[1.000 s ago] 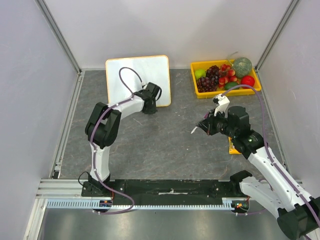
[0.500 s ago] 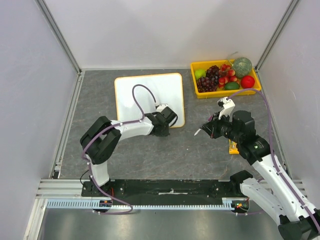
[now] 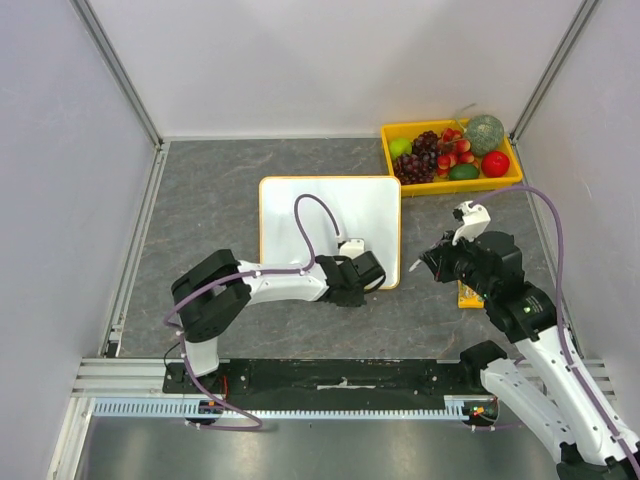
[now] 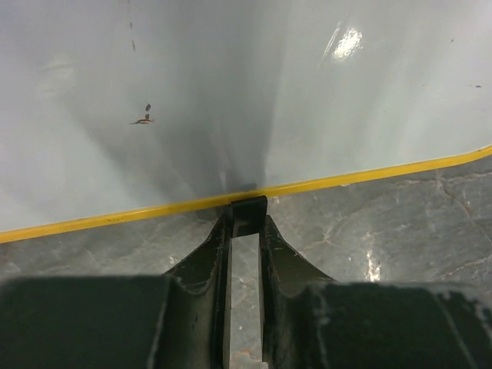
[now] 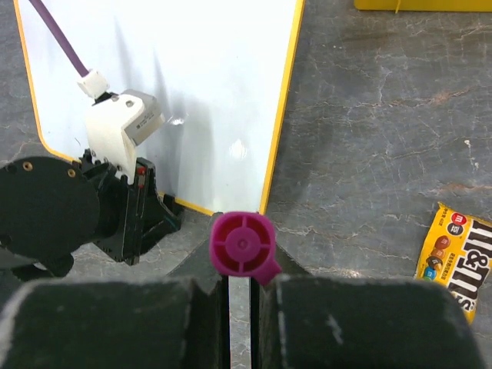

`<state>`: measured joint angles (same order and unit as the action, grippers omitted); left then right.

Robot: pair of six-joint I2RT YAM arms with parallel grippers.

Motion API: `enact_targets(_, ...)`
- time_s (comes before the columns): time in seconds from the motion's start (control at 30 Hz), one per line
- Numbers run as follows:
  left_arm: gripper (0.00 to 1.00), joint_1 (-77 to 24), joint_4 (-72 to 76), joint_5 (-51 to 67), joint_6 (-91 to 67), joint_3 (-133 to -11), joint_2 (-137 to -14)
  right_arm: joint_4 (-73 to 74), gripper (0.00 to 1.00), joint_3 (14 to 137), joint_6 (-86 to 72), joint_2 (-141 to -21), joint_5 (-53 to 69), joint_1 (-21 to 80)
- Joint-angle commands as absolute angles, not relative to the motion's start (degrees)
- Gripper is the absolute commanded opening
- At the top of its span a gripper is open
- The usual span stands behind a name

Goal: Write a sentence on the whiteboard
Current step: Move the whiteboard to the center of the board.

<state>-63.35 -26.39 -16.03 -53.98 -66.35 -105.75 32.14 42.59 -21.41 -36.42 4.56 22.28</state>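
The rectangular white whiteboard (image 3: 330,215) with rounded corners and a thin orange frame is lying flat to the left of the yellow plastic tray (image 3: 450,187), its far right corner just beside the tray's near left corner. Since a second ago it has been sliding from the far left, by the back wall, toward the tray and nearer to the arm bases.

The left gripper (image 3: 372,272) is travelling with it, and its jaws are pinched nearly closed on the board's edge nearest the arm bases, where a small black foot (image 4: 248,213) is sitting between the fingertips. The right gripper (image 3: 432,262) is edging slowly to the right, below the tray. It is clamping tight on a marker with a magenta end (image 5: 242,244), whose pale tip (image 3: 416,266) is pointing at the board's right edge without touching it.

A yellow candy packet (image 5: 457,257) is lying well nearer than the tray. The tray is holding assorted fruit (image 3: 440,150). The grey stone-patterned tabletop (image 3: 200,200) is carrying everything, and plain white walls (image 3: 300,60) with metal corner posts are enclosing it.
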Motion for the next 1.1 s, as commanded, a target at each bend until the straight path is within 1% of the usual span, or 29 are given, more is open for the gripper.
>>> enact_targets(0.0, 0.02, -66.53, -29.62, -11.87, -61.43, -66.88, -108.19, 33.22, 0.00, 45.00, -21.80, -34.98, 3.08, 22.24)
enact_targets(0.2, 0.03, -68.73, -26.82, -10.02, -60.65, -69.69, -110.04, 34.19, 0.00, 46.14, -21.80, -34.45, 3.34, 22.24)
enact_targets(0.3, 0.06, -68.91, -25.75, -9.32, -59.77, -71.27, -111.09, 34.89, 0.00, 46.58, -21.88, -33.75, 3.51, 22.24)
enact_targets(0.4, 0.11, -69.26, -25.75, -9.32, -58.89, -71.81, -111.01, 35.68, 0.00, 47.02, -22.23, -32.61, 3.95, 22.24)
enact_targets(0.5, 0.23, -70.05, -25.14, -9.93, -57.75, -70.84, -108.64, 36.56, 0.00, 47.37, -22.76, -31.56, 4.66, 22.24)
enact_targets(0.57, 0.39, -70.84, -24.35, -10.28, -56.09, -69.88, -106.80, 36.91, 0.00, 47.46, -23.11, -31.03, 5.62, 22.15)
enact_targets(0.63, 0.52, -71.98, -24.43, -11.33, -54.76, -69.17, -104.78, 37.18, 0.00, 47.55, -23.55, -30.41, 6.76, 22.24)
enact_targets(0.8, 0.74, -75.32, -24.00, -13.71, -52.48, -65.14, -98.27, 37.44, 0.00, 46.67, -24.78, -29.18, 8.70, 22.15)
enact_targets(0.9, 0.79, -76.55, -22.24, -13.45, -51.51, -61.45, -93.45, 37.53, 0.00, 45.53, -26.01, -27.43, 9.49, 22.24)
enact_targets(1.07, 0.79, -76.55, -21.27, -12.13, -50.54, -56.35, -86.06, 38.49, 0.00, 45.87, -27.77, -25.40, 13.08, 22.24)
